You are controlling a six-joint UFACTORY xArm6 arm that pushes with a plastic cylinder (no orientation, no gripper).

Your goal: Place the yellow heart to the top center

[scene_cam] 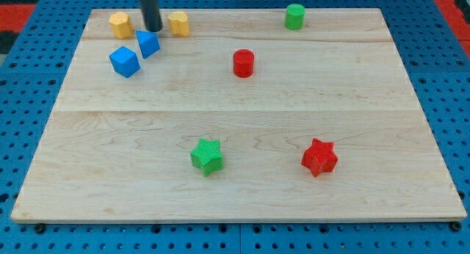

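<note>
Two yellow blocks sit near the view's top left. One (121, 24) is left of my tip and the other (178, 23) is right of it. The right one is the heart. My tip (152, 30) stands on the board between them, a small gap from each. It is just above a blue block (147, 43) and looks close to or touching that block's top edge.
A blue cube (125, 61) lies below and left of the first blue block. A red cylinder (243, 63) is at upper centre and a green cylinder (294, 16) at the top right. A green star (207, 155) and a red star (319, 157) lie near the bottom. The wooden board (235, 195) rests on a blue pegboard.
</note>
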